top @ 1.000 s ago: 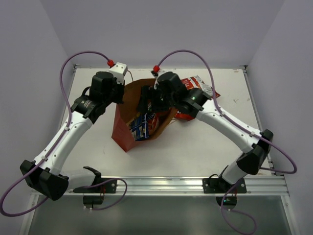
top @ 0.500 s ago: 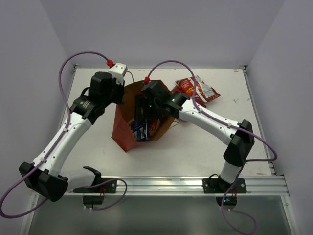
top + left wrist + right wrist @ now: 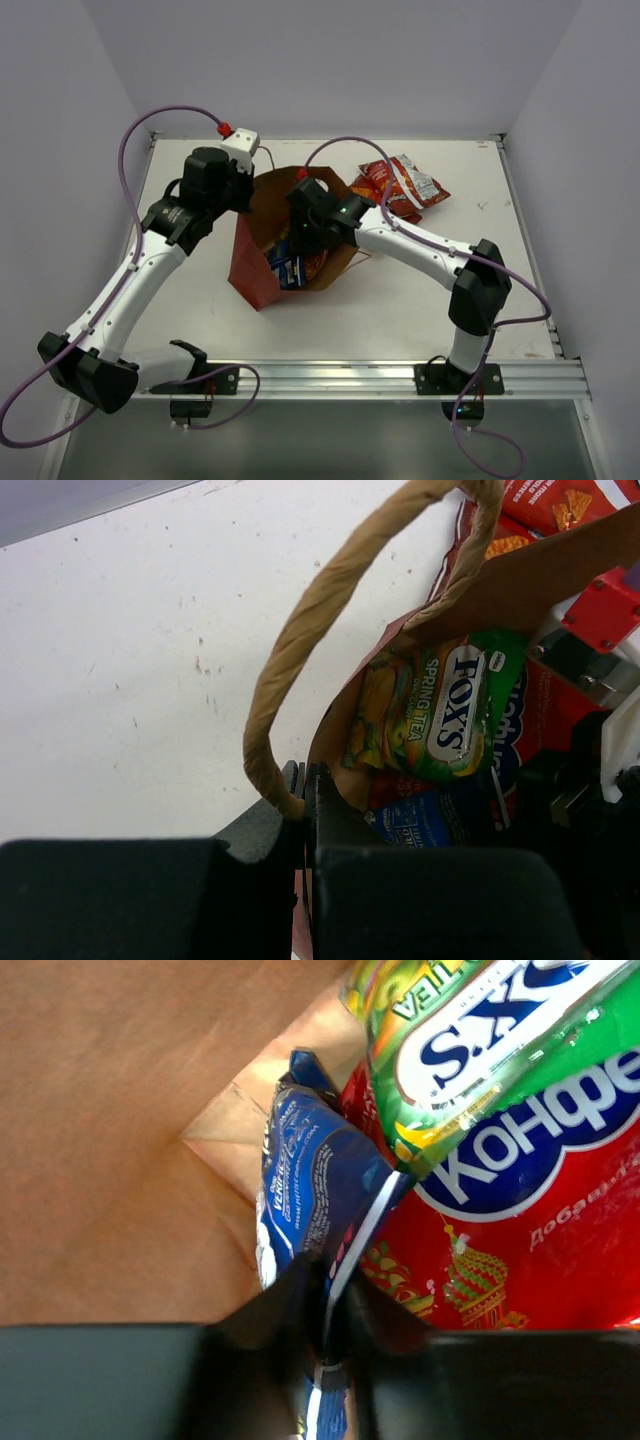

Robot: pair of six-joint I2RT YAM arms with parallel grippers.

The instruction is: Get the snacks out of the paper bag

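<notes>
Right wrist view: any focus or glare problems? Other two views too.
Right wrist: the right end effector is a dark, soft mass at the bottom; blue bag print readable; glare streaks on the green-yellow bag. Left wrist: table nearly blown out, left end effector black and defocused. Top external: even light, soft shadows, paper bag interior dim.

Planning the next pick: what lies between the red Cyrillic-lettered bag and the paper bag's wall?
The blue snack bag, pinched by the right gripper; right wrist view shows it.

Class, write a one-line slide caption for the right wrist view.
Right pincer pinches the blue snack bag inside the paper bag.
</notes>
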